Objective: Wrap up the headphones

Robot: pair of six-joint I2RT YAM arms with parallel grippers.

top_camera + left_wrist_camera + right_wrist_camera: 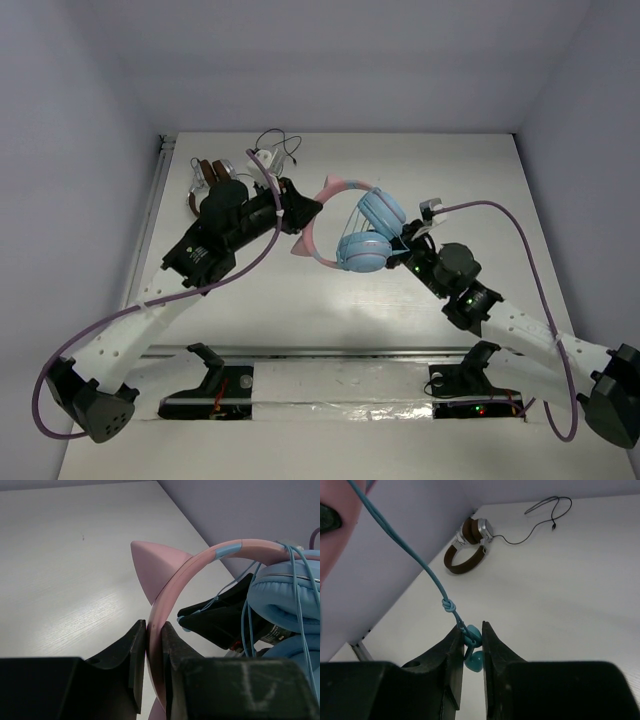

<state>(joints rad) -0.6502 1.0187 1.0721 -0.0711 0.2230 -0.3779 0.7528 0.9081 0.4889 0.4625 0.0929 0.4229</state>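
Left hand grips the pink headband, cut off at frame bottom; right hand pinches the cable end, half hidden between its fingers.

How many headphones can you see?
2. The pink-and-blue headphones are in the middle, held by the left gripper, their cable in the right gripper. The brown headphones lie at the table's far left edge. None seems hidden.
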